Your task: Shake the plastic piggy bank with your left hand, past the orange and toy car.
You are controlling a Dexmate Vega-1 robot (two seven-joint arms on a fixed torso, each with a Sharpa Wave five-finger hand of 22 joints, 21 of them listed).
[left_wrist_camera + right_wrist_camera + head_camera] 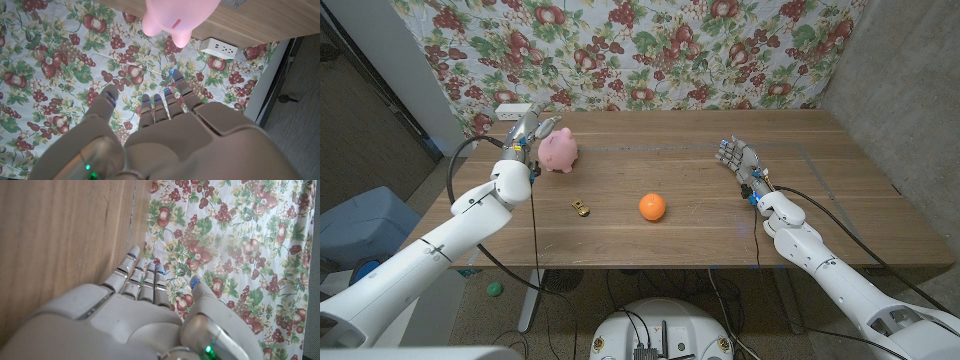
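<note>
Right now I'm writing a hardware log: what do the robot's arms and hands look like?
Both arms are glossy white rounded shells with black joint seams, and a black cable loops outside each. The left hand and right hand are grey metallic with segmented fingers, blue lights on the fingers and a green light near each wrist.

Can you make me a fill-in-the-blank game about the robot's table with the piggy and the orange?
1. The piggy bank is the colour ____.
2. The robot's ____ hand is right next to the piggy bank.
3. The small toy car lies between the piggy bank and the ____.
4. The right hand holds ____.

Missing words: pink; left; orange; nothing
</note>
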